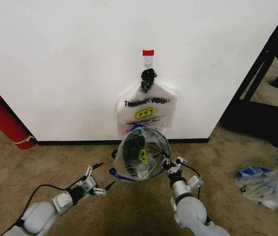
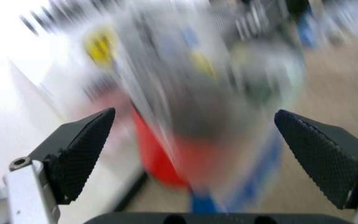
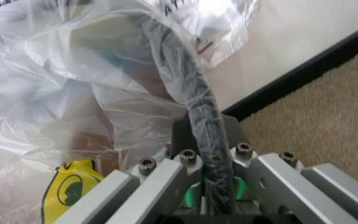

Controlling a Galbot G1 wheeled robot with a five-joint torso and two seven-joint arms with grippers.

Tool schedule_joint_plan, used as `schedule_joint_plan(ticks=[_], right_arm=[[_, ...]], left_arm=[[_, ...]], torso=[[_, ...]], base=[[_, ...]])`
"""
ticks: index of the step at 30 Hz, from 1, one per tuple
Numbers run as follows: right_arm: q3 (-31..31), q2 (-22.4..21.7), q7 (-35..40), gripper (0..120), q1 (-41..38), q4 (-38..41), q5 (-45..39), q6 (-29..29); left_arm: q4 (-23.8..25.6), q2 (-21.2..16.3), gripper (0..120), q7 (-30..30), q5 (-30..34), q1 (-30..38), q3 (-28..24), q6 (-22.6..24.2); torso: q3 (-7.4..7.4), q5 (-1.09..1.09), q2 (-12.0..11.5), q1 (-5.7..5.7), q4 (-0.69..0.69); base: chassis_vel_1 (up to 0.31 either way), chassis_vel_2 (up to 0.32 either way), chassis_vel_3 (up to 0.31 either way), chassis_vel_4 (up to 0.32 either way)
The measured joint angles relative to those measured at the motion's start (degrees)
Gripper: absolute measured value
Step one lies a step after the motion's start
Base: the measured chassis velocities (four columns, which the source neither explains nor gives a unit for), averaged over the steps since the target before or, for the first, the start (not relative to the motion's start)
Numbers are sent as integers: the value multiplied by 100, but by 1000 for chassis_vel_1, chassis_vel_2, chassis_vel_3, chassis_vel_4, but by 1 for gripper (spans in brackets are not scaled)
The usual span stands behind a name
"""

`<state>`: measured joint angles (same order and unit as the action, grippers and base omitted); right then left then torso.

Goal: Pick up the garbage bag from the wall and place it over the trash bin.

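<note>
The garbage bag (image 1: 138, 164), thin and translucent with a yellow smiley, is draped over the round black trash bin (image 1: 166, 143) on the carpet by the wall (image 1: 70, 64). My right gripper (image 1: 167, 163) is at the bin's right side. In the right wrist view this gripper (image 3: 213, 172) is shut on the bag's film (image 3: 54, 84) where it wraps the black rim (image 3: 191, 88). My left gripper (image 1: 108, 173) hovers open to the left of the bin, apart from it. Its wide-set fingers (image 2: 79, 149) frame the blurred bin and its red base (image 2: 166, 158).
A flat "THANK YOU" bag (image 1: 147, 110) with a black knotted top hangs from the red-taped hook (image 1: 148, 58). A red fire extinguisher (image 1: 3, 120) stands at the left. A clear-and-blue plastic bundle (image 1: 264, 182) lies at the right, near a black frame (image 1: 257, 83).
</note>
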<state>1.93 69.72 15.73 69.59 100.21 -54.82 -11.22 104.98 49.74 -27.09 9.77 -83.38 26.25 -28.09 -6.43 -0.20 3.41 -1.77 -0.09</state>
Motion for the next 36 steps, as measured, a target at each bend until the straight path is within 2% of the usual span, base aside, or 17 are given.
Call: schedule_joint_plan(ticks=[3,4,5,6,8,9,10,12,16,20,24,26,28,31,36], right_arm=[[-165,76,23,0,-110,-171,228,-43],[-165,76,23,0,-110,-171,228,-43],[-249,105,25,0,-162,-244,396,-73],[-286,118,19,0,-185,-275,482,-91],[-435,168,-10,0,-298,-384,901,-188],[-476,178,-24,0,-331,-408,1026,-226],[-530,183,-72,0,-373,-437,1185,-279],[-553,181,-104,0,-388,-445,1246,-300],[-663,148,-286,0,-355,-407,1439,-365],[-670,131,-400,0,-265,-367,1544,-413],[-671,144,-499,0,-148,-353,1787,-534],[-677,161,-513,0,-122,-346,1869,-571],[-680,168,-518,0,-118,-346,1900,-582],[-694,215,-532,0,-114,-345,2031,-633],[-724,294,-538,0,-119,-348,2154,-684]], left_arm=[[694,58,98,1173,357,-212,-340,352],[694,58,98,1173,357,-212,-340,352],[949,112,93,1639,496,-260,-542,679],[1031,137,91,1783,542,-264,-623,813],[1413,302,80,2582,905,-148,-1328,1707],[1492,360,79,2848,1061,-56,-1615,1978],[1574,429,71,3189,1332,102,-1983,2305],[1605,464,70,3360,1493,191,-2151,2464],[1588,730,51,4513,2405,759,-2864,3262],[1469,857,40,4895,2618,1018,-2935,3574],[1302,1007,22,5423,2739,1344,-2981,3996],[1225,1067,14,5536,2730,1434,-2990,4081],[1199,1087,12,5570,2724,1458,-2992,4103],[1117,1173,0,5691,2711,1539,-3002,4216],[1016,1263,0,5754,2682,1599,-3031,4297]], torso=[[0,2,0,0,1],[0,2,0,0,1],[0,-1,0,0,1],[0,0,0,0,1],[0,1,1,0,3],[0,-1,1,0,3],[0,-2,1,0,0],[0,-2,1,0,-1],[1,0,1,0,0],[0,0,1,0,0],[0,0,1,0,0],[0,0,1,0,0],[0,-1,1,0,0],[0,0,1,0,1],[0,0,1,0,1]], base=[[0,0,0,0],[0,0,0,0],[0,0,0,0],[0,0,0,0],[0,0,0,0],[0,0,0,0],[0,0,0,0],[0,0,0,0],[0,0,0,0],[0,0,0,0],[0,0,0,0],[0,0,0,0],[0,0,0,0],[0,0,0,0],[0,0,0,0]])
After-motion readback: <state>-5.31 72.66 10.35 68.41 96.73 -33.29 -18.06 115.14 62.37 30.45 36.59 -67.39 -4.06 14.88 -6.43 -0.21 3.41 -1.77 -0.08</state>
